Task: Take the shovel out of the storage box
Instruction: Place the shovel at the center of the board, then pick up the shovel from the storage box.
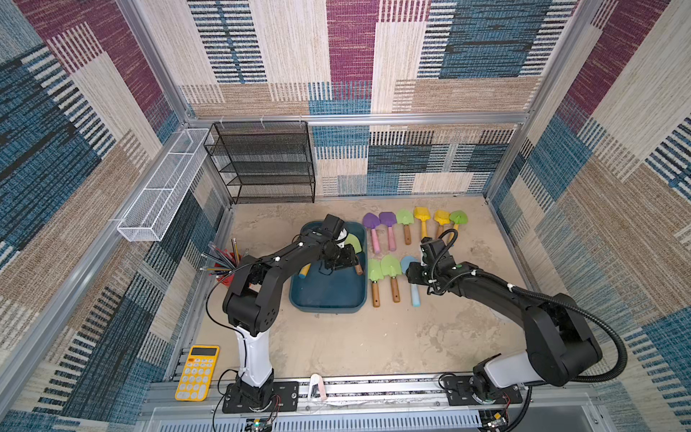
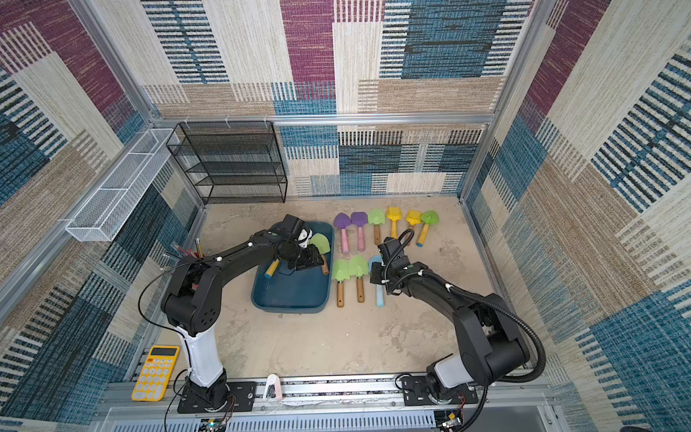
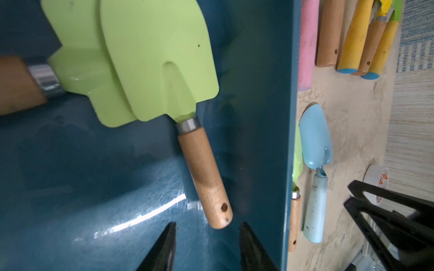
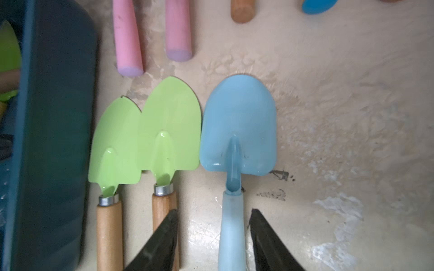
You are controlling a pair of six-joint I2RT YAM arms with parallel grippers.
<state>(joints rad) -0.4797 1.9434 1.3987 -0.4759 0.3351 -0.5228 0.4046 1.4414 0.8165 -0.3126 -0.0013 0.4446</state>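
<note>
Three shovels at least lie in the teal storage box (image 1: 329,299) in a top view, the green shovel (image 1: 356,243) along its wall at 2 o'clock, with the left pincer (image 1: 342,258) low over it; the right pincer (image 1: 411,273) hangs at the box's 3 o'clock over a blue shovel (image 1: 415,295) on the counter (image 1: 336,348). From the left wrist, the jaws stand apart and empty, just short of the wooden handle (image 3: 204,176); the sound move, by the look of it, is to straddle the handle's middle, clear of the wall, before closing. Its pale-green blade overlaps a second blade (image 3: 77,70). From the right wrist, jaws stand apart either side of the blue handle (image 4: 231,234), not clamped on it.
</note>
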